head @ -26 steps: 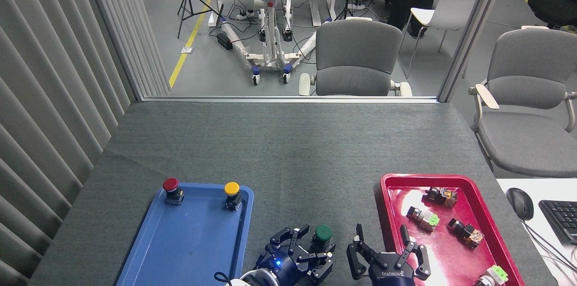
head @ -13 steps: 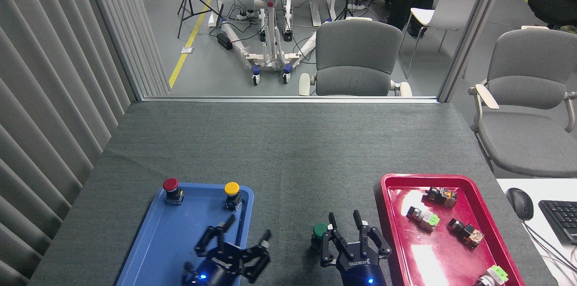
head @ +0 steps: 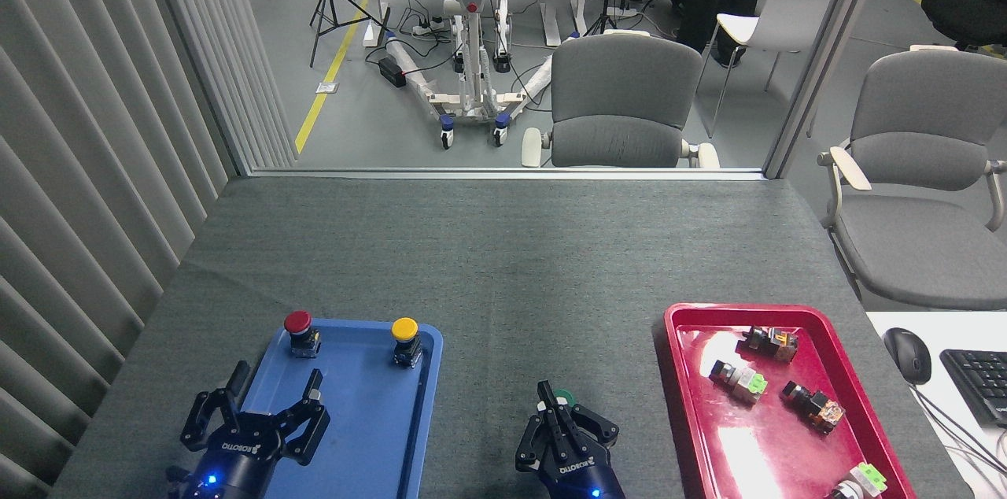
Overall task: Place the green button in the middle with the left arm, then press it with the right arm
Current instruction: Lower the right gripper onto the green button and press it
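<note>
The green button (head: 563, 396) stood on the dark grey table (head: 503, 263), in the bare strip between the blue tray (head: 370, 420) and the red tray (head: 787, 436), so the placing step seemed finished and the pressing was, in my judgement, the step in hand. The right gripper (head: 553, 411) came up from the bottom edge directly over the button, with its fingers drawn together into a narrow point, probably to push on the cap; only a small part of the green cap showed beyond the fingertips, so I could not tell if they touched it. The left gripper (head: 263, 416) hovered over the left side of the blue tray, fingers spread and grasping nothing, clear of the red-capped button (head: 298, 323) and the yellow-capped button (head: 405, 330).
</note>
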Tool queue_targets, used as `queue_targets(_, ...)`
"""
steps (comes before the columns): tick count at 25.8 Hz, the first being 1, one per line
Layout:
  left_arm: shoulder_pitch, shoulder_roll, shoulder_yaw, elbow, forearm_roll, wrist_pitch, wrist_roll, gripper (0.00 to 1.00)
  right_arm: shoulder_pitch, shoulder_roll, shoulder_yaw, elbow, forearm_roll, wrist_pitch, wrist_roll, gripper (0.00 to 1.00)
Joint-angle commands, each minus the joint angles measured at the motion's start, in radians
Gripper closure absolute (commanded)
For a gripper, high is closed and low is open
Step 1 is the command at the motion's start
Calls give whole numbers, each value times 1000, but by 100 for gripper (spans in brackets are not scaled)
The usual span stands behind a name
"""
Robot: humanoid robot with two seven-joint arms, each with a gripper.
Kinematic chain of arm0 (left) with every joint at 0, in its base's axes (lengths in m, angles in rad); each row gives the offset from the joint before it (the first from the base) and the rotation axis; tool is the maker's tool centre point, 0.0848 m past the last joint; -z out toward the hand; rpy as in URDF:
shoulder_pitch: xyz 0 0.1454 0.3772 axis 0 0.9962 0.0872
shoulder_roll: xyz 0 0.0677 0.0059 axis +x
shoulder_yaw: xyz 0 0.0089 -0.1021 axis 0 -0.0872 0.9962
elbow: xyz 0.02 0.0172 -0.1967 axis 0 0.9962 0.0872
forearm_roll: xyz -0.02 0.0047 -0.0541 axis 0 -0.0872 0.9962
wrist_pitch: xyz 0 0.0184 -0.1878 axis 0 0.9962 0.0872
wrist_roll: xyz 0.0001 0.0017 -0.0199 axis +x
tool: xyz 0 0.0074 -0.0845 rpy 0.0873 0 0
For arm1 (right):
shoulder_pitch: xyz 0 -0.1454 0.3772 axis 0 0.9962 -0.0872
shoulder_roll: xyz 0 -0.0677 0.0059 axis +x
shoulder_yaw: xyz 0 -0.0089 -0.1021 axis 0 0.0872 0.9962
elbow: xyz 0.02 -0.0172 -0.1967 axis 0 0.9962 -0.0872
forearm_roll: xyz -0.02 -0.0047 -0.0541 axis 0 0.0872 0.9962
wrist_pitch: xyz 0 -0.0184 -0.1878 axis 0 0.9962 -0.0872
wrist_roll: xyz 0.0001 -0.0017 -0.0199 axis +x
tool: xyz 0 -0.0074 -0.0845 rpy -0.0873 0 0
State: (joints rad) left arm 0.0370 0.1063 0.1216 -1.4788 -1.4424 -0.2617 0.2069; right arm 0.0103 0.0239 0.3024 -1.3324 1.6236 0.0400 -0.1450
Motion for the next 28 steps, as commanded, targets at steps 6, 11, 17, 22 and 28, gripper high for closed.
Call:
queue_targets(6, 6, 26, 64, 9, 0, -65, 2, 1, -4, -9, -9, 62, -10, 54, -2, 100)
queue_targets(11, 7, 24, 61, 54, 8, -62, 11, 1, -3, -2, -11, 82, -11, 61, -2, 100)
queue_targets(17, 9, 23, 61, 55, 10, -62, 14, 1, -4, 1, -11, 79, -14, 66, -25, 96)
queue_targets(22, 7, 26, 66, 63, 59, -64, 3, 1, -3, 8, -11, -16, -50, 155, -157, 0)
queue_targets(28, 6, 21, 66, 63, 96, -65, 0, 1, 19, -1, -37, -93, -51, 166, -154, 0)
